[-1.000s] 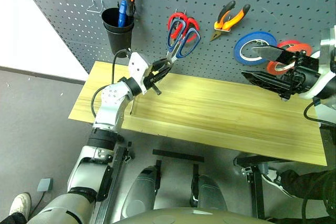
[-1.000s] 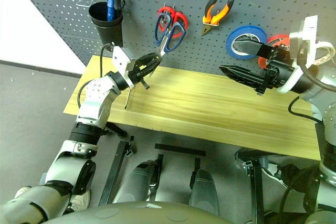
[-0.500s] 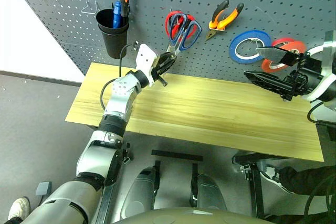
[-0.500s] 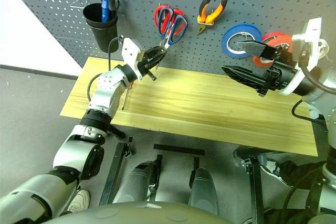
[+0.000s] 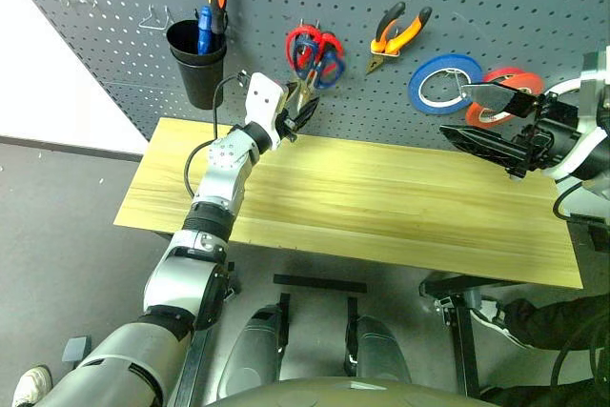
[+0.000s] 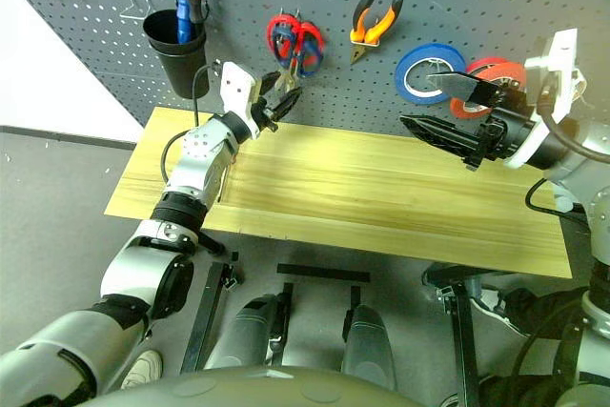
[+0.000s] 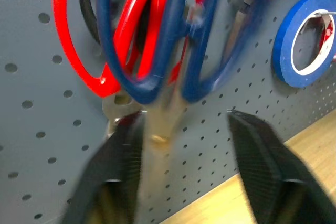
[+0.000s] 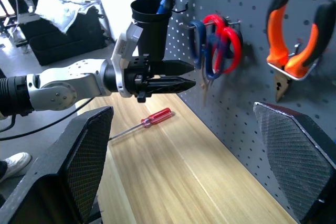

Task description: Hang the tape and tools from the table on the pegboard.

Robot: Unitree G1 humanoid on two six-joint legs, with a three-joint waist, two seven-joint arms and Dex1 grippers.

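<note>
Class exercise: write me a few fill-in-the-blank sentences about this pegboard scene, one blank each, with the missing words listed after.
1. The thin red-handled screwdriver lies on the ____.
2. The dark-handled scissors hang on the same hook as the ____-handled scissors.
3. The pliers hang between the scissors and the ____ tape roll.
4. The black cup is mounted on the ____.

Missing words: table; red; blue; pegboard
</note>
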